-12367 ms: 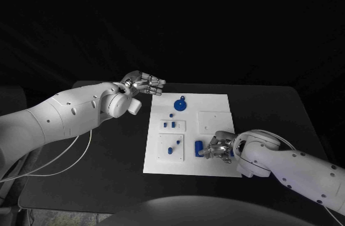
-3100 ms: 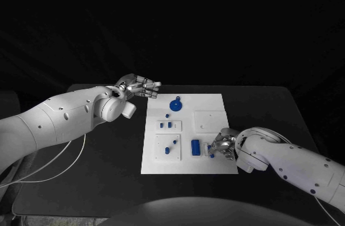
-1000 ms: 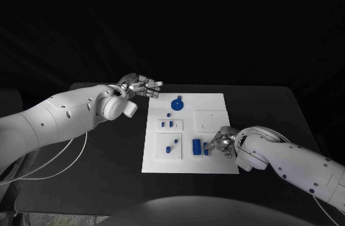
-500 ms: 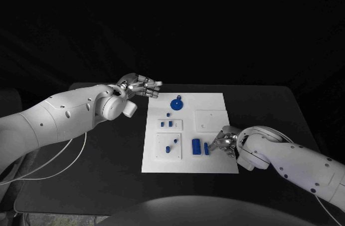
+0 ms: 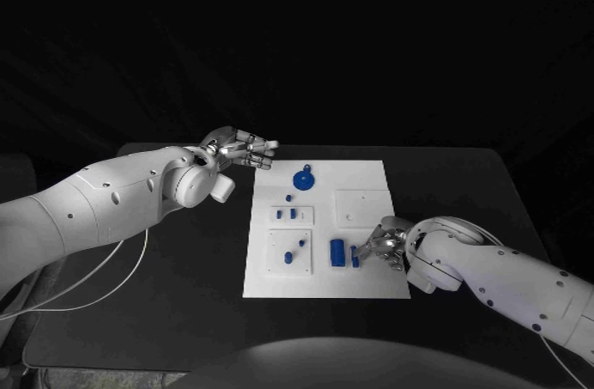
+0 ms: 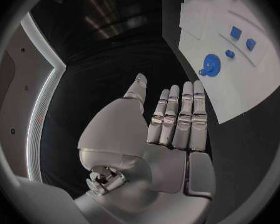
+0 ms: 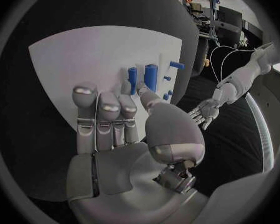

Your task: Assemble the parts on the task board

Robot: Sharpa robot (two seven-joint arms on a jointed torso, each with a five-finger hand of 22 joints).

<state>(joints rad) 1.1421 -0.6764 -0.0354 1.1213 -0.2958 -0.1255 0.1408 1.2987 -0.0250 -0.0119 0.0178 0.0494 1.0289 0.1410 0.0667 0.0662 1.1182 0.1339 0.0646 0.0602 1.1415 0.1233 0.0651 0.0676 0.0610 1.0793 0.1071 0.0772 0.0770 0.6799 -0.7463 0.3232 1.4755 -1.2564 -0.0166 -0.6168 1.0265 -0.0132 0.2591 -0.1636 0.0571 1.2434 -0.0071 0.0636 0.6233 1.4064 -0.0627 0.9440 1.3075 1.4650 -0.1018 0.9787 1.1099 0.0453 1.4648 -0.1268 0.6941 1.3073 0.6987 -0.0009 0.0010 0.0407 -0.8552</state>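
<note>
At table's 10 o'clock, off task board (image 5: 366, 187) far-left corner: left hand (image 5: 243, 149) hovers over black table (image 5: 185, 269), fingers straight, side by side, holding nothing. Board at centre: round blue part (image 5: 305, 180) at 12 o'clock, small blue parts (image 5: 292, 214) mid-left, blue cylinder (image 5: 336, 251) and slimmer blue peg (image 5: 354, 255) at 5 o'clock. Right hand (image 5: 387, 245) at board's 4 o'clock edge, fingers curled, thumb tip close to peg; contact unclear, nothing held.

In the head view the right hand (image 5: 387, 245) covers part of the task board (image 5: 372, 179) beside a small blue part (image 5: 354, 255); whether its fingertips touch that part is too small to tell.
</note>
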